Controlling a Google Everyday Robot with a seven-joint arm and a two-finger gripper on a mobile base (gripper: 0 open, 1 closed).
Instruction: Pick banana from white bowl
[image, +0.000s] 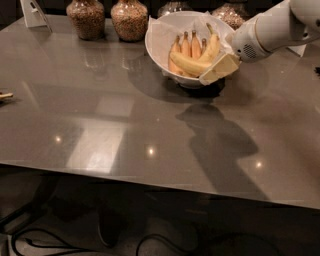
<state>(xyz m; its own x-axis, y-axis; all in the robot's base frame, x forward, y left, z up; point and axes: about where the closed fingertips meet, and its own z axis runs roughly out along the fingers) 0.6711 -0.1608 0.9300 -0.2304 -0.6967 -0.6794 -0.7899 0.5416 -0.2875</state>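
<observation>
Reaching in from the upper right of the frame on a thick white arm (272, 29), the end effector (219, 70) is hanging at the right rim of the white bowl (155, 50), its cream-coloured tip dipping just inside. It is covering the right end of the banana (187, 63), and from this angle I cannot tell whether it is apart, together or clamped on the fruit.

That banana, the longest and palest one, is lying crosswise along the near side of the bowl, its left end pointing towards the bowl's left wall. Behind it a bunch of orange-tinted bananas (186, 46) is standing with stems up, and a shorter yellow banana (212, 46) with a greenish stem is leaning at the right, just beside the end effector. Crumpled white paper (159, 30) is lining the bowl and poking above its rim.

The bowl is sitting on the grey counter (100, 120) in the upper middle of the frame. Two brown-filled glass jars (86, 17) are standing to its left along the far edge, and two more are showing partly behind it. A white card stand (34, 12) is occupying the upper left corner. The arm is throwing a dark shadow across the counter below the bowl.
</observation>
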